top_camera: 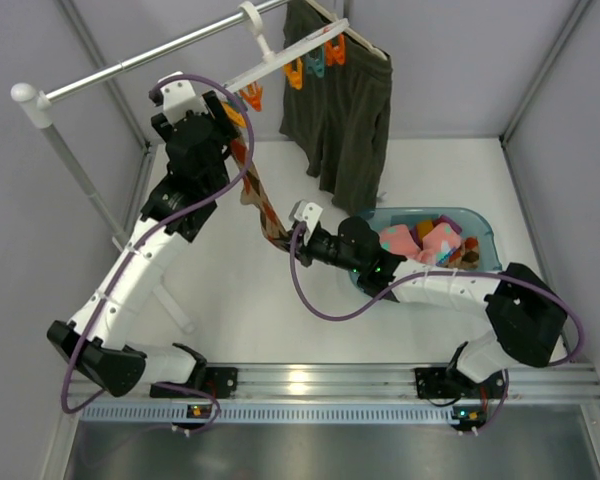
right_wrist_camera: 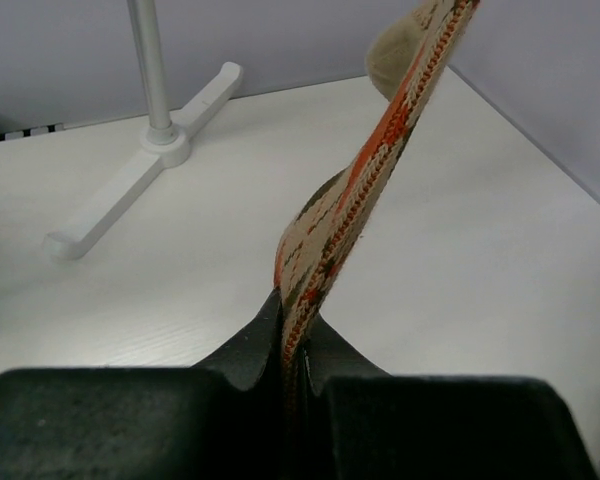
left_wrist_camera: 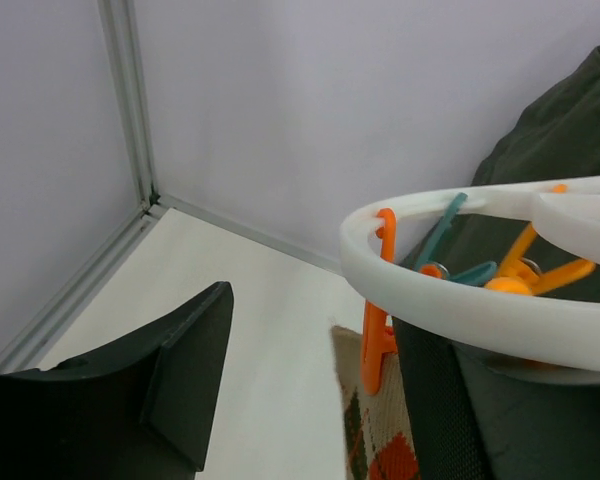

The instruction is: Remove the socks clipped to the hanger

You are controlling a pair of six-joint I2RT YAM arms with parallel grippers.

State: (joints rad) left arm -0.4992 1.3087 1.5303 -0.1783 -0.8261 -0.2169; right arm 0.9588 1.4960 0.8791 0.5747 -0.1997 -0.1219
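The white ring hanger (top_camera: pixel 280 62) hangs from the rail, with orange and teal pegs. A brown-orange diamond sock (top_camera: pixel 263 205) hangs from an orange peg (left_wrist_camera: pixel 376 330) on the ring (left_wrist_camera: pixel 450 310). My left gripper (top_camera: pixel 230 120) is up at that peg and open; in the left wrist view the gripper (left_wrist_camera: pixel 310 400) has the peg and the sock's top edge (left_wrist_camera: pixel 380 450) between its fingers, close to the right one. My right gripper (top_camera: pixel 285 243) is shut on the sock's lower end; the right wrist view shows the sock (right_wrist_camera: pixel 330 250) running taut up from the gripper (right_wrist_camera: pixel 298 350).
A blue basin (top_camera: pixel 480 222) at the right holds pink and other socks (top_camera: pixel 420 240). Olive shorts (top_camera: pixel 345 110) hang on a slim hanger behind the ring. The rail's stand (top_camera: pixel 75 165) is at the left, its foot (right_wrist_camera: pixel 140 170) on the table.
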